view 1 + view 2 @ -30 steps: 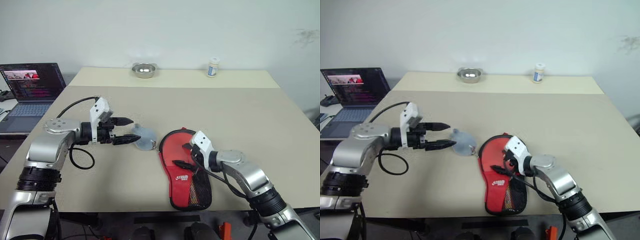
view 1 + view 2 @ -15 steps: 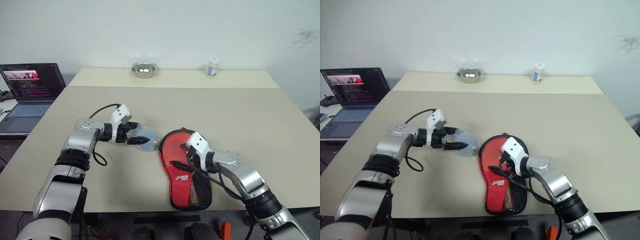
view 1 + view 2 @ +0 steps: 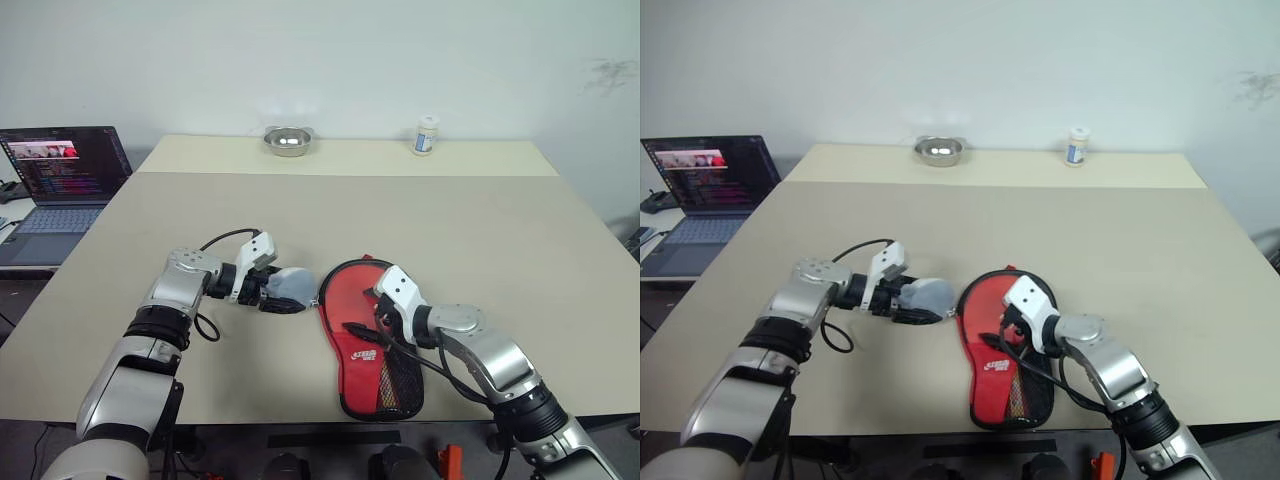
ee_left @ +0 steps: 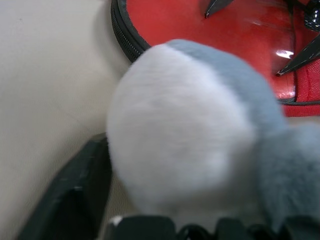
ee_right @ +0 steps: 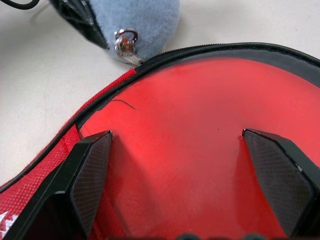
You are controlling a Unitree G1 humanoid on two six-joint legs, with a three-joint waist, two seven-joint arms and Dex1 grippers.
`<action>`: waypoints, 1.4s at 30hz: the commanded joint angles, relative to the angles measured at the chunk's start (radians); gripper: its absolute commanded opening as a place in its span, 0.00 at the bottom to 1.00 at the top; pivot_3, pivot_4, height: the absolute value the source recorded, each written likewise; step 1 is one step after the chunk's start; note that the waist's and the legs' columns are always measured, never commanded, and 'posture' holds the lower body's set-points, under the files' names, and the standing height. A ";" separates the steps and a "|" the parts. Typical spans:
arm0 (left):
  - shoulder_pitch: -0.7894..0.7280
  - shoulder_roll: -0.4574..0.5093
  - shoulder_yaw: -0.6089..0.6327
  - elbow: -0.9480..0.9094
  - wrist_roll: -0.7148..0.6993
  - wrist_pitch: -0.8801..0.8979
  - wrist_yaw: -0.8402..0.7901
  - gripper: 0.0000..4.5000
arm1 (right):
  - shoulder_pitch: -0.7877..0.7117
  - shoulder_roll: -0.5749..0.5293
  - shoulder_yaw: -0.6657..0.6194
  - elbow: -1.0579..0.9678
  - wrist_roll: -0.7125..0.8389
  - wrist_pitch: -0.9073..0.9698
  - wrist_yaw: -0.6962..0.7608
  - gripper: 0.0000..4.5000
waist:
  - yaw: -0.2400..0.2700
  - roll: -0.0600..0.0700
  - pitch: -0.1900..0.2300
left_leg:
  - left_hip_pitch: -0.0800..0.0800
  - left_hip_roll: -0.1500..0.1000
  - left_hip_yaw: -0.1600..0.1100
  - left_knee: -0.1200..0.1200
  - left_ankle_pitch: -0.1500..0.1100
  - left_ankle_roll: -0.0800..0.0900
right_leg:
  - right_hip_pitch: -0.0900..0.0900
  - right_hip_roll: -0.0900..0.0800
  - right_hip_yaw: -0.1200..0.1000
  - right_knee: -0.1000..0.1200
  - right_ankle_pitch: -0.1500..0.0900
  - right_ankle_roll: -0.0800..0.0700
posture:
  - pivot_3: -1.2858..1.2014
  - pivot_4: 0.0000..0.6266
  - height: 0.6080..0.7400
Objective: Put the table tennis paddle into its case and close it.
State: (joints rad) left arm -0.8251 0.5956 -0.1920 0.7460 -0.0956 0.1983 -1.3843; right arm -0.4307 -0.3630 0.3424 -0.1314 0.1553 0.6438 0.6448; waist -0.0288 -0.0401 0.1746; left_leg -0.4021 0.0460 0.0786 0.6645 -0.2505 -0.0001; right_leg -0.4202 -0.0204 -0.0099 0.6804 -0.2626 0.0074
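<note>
The case point(image 3: 362, 345) lies flat near the table's front edge, red side up, with its white logo and black mesh pocket toward me. My right gripper point(image 3: 366, 311) is open, its fingers point(image 5: 90, 170) spread on the smooth red surface inside the black zip rim point(image 5: 240, 50). I cannot tell whether that surface is the paddle's face or the case's own side. A pale grey rounded plush toy hangs from the zip pull point(image 5: 125, 44) at the case's left edge. My left gripper point(image 3: 283, 293) has its fingers point(image 4: 75, 190) closed around the toy.
An open laptop point(image 3: 62, 170) sits on a side table to the far left. A metal bowl point(image 3: 287, 140) and a small white bottle point(image 3: 427, 135) stand at the back of the table point(image 3: 480, 230). The case lies close to the front edge.
My left gripper has come down and to the right onto the grey toy, and its fingers have narrowed around it. The right gripper has stayed open on the case.
</note>
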 commanded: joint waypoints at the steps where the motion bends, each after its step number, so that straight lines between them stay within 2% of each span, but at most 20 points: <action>1: -0.020 -0.011 0.031 0.003 -0.007 0.020 0.036 0.62 | -0.003 -0.002 0.010 0.054 -0.029 0.038 -0.014 1.00 | 0.000 0.000 0.000 | 0.000 0.000 0.000 0.000 0.000 0.000 | 0.000 0.000 0.000 0.000 0.000 0.000 | 0.52 0.24 1.00; 6: -0.075 -0.026 0.037 0.051 0.024 0.027 0.122 0.27 | -0.011 0.000 0.039 0.100 -0.047 0.079 -0.005 1.00 | 0.000 -0.003 -0.002 | 0.002 0.000 -0.001 0.000 0.000 0.000 | 0.001 0.000 0.000 0.001 0.000 0.000 | 0.52 0.24 1.00; 10: -0.180 -0.053 0.009 0.206 0.099 -0.022 0.233 0.13 | -0.014 -0.001 0.040 0.121 -0.053 0.095 -0.007 1.00 | 0.000 -0.006 -0.004 | 0.003 0.000 -0.002 0.001 0.001 0.001 | 0.003 0.000 -0.001 0.001 0.001 0.001 | 0.52 0.24 1.00; 14: -0.315 -0.109 -0.016 0.393 0.185 -0.121 0.380 0.12 | -0.004 -0.013 0.041 0.108 -0.048 0.112 0.000 1.00 | 0.002 -0.007 -0.005 | 0.004 0.000 -0.002 0.001 0.002 0.001 | 0.005 0.000 -0.002 0.000 0.002 0.002 | 0.52 0.24 1.00; 19: -0.426 -0.196 -0.032 0.518 0.259 -0.199 0.510 0.12 | 0.005 -0.013 0.035 0.095 -0.044 0.138 -0.007 1.00 | 0.002 -0.007 -0.005 | 0.004 -0.001 -0.002 0.001 0.002 0.001 | 0.006 0.000 -0.002 0.000 0.002 0.002 | 0.52 0.24 1.00; 25: -0.489 -0.313 -0.035 0.585 0.323 -0.234 0.660 0.12 | 0.022 -0.011 0.040 0.073 -0.040 0.167 -0.007 1.00 | 0.003 -0.007 -0.005 | 0.003 -0.001 -0.002 0.001 0.001 0.001 | 0.005 -0.001 -0.002 -0.001 0.002 0.002 | 0.52 0.24 1.00; 29: -0.544 -0.442 -0.056 0.608 0.395 -0.280 0.893 0.12 | 0.043 -0.025 0.062 0.059 -0.042 0.187 0.001 1.00 | 0.009 -0.007 -0.005 | 0.002 -0.002 -0.003 0.001 0.001 0.001 | 0.005 -0.001 -0.002 -0.002 0.002 0.002 | 0.52 0.24 1.00; 32: -0.573 -0.499 -0.079 0.621 0.456 -0.302 1.015 0.12 | 0.063 -0.041 0.082 0.033 -0.035 0.205 0.016 1.00 | 0.012 -0.007 -0.005 | 0.002 -0.003 -0.002 0.000 0.001 0.001 | 0.005 -0.001 -0.002 -0.003 0.002 0.003 | 0.52 0.24 1.00; 37: -0.612 -0.607 -0.087 0.630 0.498 -0.331 1.106 0.12 | 0.096 -0.055 0.112 -0.001 -0.043 0.220 0.016 1.00 | 0.011 -0.007 -0.006 | 0.002 -0.003 -0.002 -0.002 0.001 0.001 | 0.005 -0.001 -0.002 -0.004 0.002 0.003 | 0.52 0.24 1.00; 42: -0.643 -0.726 -0.072 0.629 0.499 -0.364 1.092 0.12 | 0.109 -0.049 0.118 -0.021 -0.041 0.238 0.004 1.00 | 0.015 -0.007 -0.006 | 0.002 -0.003 -0.002 -0.002 0.001 0.001 | 0.005 -0.001 -0.002 -0.005 0.002 0.003 | 0.52 0.24 1.00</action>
State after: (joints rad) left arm -1.3906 -0.0987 -0.2755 1.4206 0.4064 -0.1038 -0.2990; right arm -0.3953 -0.3996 0.3590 -0.2283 0.1346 0.7793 0.6375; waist -0.0142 -0.0471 0.1689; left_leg -0.4003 0.0424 0.0765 0.6629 -0.2493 0.0009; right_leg -0.4148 -0.0213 -0.0122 0.6745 -0.2608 0.0107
